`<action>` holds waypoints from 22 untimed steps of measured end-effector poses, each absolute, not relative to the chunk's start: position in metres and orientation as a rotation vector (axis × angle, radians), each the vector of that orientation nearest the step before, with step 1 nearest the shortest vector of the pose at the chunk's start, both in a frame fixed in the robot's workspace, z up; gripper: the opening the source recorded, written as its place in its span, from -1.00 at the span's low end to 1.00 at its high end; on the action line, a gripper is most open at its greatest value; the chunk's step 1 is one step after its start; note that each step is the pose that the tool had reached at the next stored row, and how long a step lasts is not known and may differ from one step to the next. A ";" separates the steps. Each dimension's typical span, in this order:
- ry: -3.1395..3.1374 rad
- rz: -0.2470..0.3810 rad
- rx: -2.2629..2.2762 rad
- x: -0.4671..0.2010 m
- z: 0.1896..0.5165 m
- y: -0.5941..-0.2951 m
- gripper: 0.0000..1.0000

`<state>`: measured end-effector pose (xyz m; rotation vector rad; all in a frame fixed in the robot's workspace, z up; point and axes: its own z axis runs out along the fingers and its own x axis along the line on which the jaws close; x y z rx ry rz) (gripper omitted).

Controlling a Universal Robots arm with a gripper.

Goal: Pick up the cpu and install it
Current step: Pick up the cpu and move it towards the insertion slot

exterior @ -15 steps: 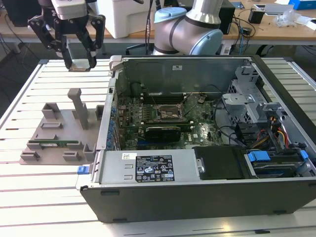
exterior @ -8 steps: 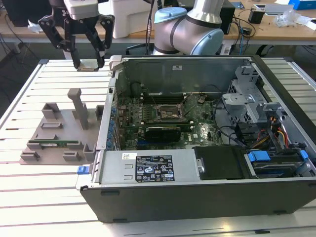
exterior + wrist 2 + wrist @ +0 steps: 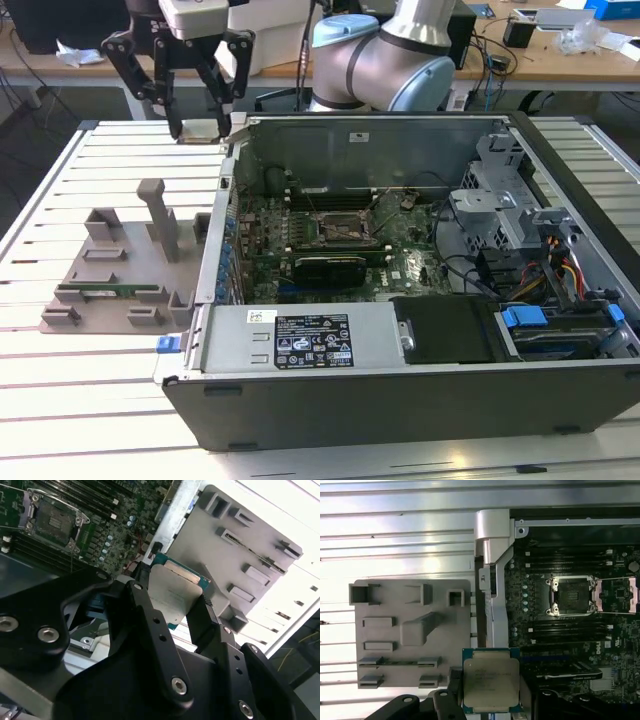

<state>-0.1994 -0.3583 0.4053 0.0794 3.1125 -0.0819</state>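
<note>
The cpu (image 3: 203, 130) is a small flat square chip with a pale silvery top and a thin green rim. My gripper (image 3: 203, 126) is shut on it, black fingers pinching two opposite edges. It hangs in the air over the slatted table, just outside the back corner of the open computer case (image 3: 400, 400) on the exterior view's left. Both wrist views show the held cpu (image 3: 175, 592) (image 3: 491, 680) close up between the fingers (image 3: 142, 605). The open black-framed motherboard socket (image 3: 335, 228) (image 3: 571, 596) (image 3: 52, 517) lies inside the case, apart from the chip.
A grey parts fixture (image 3: 120, 270) (image 3: 412, 630) with an upright post (image 3: 160, 215) lies on the table at the exterior view's left of the case. A green memory stick (image 3: 110, 292) rests in it. Case walls, drive bays and cables (image 3: 560, 270) surround the motherboard.
</note>
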 end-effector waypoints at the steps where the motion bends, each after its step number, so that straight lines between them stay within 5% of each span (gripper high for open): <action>1: 3.113 -0.082 0.079 -0.198 0.405 -0.358 0.08; 22: 3.116 -0.082 0.079 -0.150 0.391 -0.355 0.08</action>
